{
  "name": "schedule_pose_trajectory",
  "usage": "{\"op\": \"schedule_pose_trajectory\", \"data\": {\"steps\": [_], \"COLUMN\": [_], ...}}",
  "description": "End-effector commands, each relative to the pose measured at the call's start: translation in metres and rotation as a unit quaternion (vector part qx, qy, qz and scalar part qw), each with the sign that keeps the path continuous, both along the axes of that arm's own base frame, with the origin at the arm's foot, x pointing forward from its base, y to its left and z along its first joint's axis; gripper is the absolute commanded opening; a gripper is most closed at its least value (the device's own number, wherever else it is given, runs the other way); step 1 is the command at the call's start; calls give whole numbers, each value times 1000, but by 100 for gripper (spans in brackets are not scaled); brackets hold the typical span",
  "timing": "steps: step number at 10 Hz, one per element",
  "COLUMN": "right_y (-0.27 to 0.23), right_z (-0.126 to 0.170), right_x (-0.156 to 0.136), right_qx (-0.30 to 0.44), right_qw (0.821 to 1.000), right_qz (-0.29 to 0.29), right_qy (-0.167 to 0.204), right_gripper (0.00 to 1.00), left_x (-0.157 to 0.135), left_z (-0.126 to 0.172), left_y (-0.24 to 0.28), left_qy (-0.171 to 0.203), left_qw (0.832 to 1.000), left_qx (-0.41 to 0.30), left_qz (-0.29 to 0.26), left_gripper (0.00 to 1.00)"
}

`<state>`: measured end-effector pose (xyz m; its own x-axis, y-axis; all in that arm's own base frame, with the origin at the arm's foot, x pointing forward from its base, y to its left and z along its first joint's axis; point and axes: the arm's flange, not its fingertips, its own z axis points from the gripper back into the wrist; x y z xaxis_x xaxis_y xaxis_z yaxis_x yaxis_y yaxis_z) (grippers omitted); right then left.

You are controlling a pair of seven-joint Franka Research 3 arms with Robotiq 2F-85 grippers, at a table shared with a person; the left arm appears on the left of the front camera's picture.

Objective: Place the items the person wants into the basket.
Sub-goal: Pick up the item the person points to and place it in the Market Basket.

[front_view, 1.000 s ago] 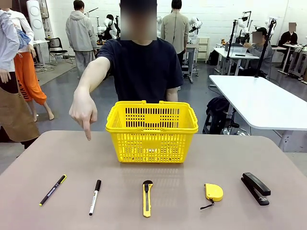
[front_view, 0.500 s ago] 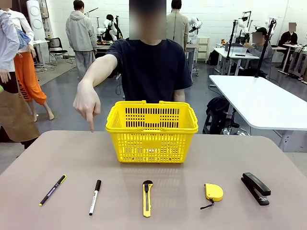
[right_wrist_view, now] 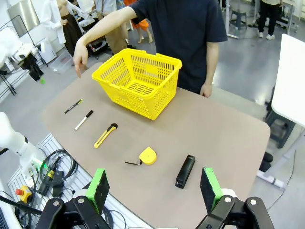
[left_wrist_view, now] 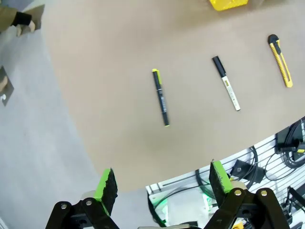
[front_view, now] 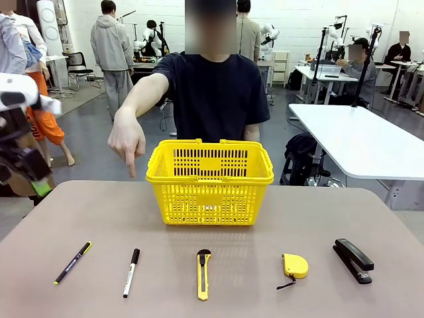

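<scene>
Items: thin black pen with yellow ends [front_view: 73,263], white marker with black cap [front_view: 131,272] and yellow-and-black utility knife [front_view: 203,274] lie in a row along the near side of the table [front_view: 278,222], in that order from the robot's left. None touches another. Pen and marker slant slightly; the knife lies nearly straight, black tip toward the far side.

Same row, further to the robot's right: yellow tape measure [front_view: 295,265], then black stapler [front_view: 353,260].

Basket [front_view: 209,179]: yellow, upright, at the table's middle beyond the row, handles folded down on the rim. Well apart from all three items.

Person [front_view: 215,93]: stands at the far side behind the basket. One arm is stretched out, and the person's hand [front_view: 127,140] hangs just beside the basket's left corner, index finger pointing down at the table's far left part. Cannot tell which item the finger singles out.

Left gripper [left_wrist_view: 163,180]: raised at the table's left edge, off to the side of the pen. Jaws spread wide, nothing between the green pads. Its wrist view looks down on pen, marker and knife.

Right gripper [right_wrist_view: 153,187]: high above the table's near right side, jaws spread wide, nothing held.
</scene>
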<state>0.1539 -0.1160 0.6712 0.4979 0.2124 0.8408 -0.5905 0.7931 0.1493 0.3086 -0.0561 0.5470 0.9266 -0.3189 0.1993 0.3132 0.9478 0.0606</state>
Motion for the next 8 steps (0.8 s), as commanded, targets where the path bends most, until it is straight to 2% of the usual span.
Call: {"op": "schedule_pose_trajectory", "data": {"steps": [1, 4, 5, 8], "right_y": [0, 0, 0, 0], "right_z": [-1, -1, -1, -1], "right_x": [-2, -2, -2, -2], "right_qx": [-2, -2, -2, -2], "right_qw": [1000, 1000, 1000, 1000], "right_qz": [-3, -3, -3, -3], "right_qy": [5, 5, 5, 5], "right_gripper": [100, 100, 100, 100], "left_x": [2, 8, -1, -1], "left_z": [-19, -38, -30, -30], "left_y": [-23, -38, -34, -34], "left_qy": [-27, 1, -8, -8], "left_qw": [999, 1000, 1000, 1000], "left_qx": [-17, -10, -5, -5], "left_qz": [20, 25, 12, 12], "left_gripper": [100, 100, 100, 100]}}
